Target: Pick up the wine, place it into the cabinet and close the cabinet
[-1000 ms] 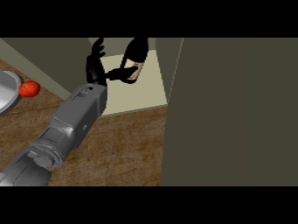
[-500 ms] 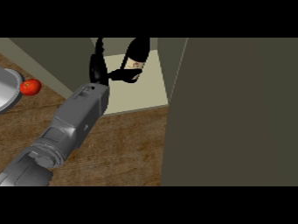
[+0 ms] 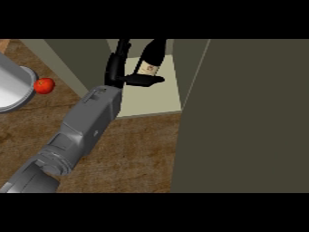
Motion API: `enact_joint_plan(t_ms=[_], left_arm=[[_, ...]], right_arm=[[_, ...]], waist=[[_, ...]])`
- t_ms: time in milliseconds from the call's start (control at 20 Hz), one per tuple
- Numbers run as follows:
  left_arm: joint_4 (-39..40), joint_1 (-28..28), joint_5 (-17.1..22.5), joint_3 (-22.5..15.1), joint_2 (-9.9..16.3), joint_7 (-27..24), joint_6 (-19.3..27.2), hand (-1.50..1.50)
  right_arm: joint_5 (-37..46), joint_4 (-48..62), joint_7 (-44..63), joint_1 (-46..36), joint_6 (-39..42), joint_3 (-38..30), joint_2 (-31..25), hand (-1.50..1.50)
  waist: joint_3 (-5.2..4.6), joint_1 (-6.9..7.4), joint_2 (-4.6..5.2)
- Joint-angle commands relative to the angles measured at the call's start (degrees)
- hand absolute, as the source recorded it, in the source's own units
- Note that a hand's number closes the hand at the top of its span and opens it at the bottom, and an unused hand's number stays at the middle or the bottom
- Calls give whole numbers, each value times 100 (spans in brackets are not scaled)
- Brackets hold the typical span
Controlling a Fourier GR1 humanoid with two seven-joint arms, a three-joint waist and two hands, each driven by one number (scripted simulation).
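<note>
Fingers: the black fingers (image 3: 117, 63) run nearly straight up along the left flank of the wine bottle, held close together; their tips are cut off at the top of the view.
Thumb: it juts out to the right under the bottle's label, so fingers and thumb bracket the bottle between them.
Hand: the hand (image 3: 120, 74) is the only one in view, and which arm it belongs to cannot be told for sure; it enters from the lower left.
Forearm: the grey forearm (image 3: 89, 115) slants from the lower-left corner up and to the right, across the wooden counter (image 3: 117, 154), ending at the cabinet's opening.
Wine: the wine bottle (image 3: 150, 59) is dark with a pale label, tilted slightly, and sits inside the cabinet's opening above the pale shelf (image 3: 153, 95).
Cabinet: the cabinet door (image 3: 250, 118) stands open, filling the right side of the view.
Left side: a red tomato (image 3: 44, 85) lies just beside the grey base of a white cylinder (image 3: 3, 88) on the counter, well apart from the hand.
</note>
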Motion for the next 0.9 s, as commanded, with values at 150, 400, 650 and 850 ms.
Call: enact_joint_plan(t_ms=[150,400,650,850], left_arm=[[-419,17,340,440,431,-421,-1329,-150],[-846,158,200,304,203,12,-1543,-150],[-1569,409,-62,139,-221,61,-1018,-150],[-2617,749,-187,-82,-265,663,-744,-150]], right_arm=[[226,-431,182,307,-143,122,-20,-150],[179,-567,319,442,-225,-99,-210,-150],[405,-395,547,32,-582,116,-225,-150],[127,-387,640,-2,-533,-139,-436,-150]], waist=[[54,370,-201],[64,614,-312],[60,645,-305],[63,690,-326]])
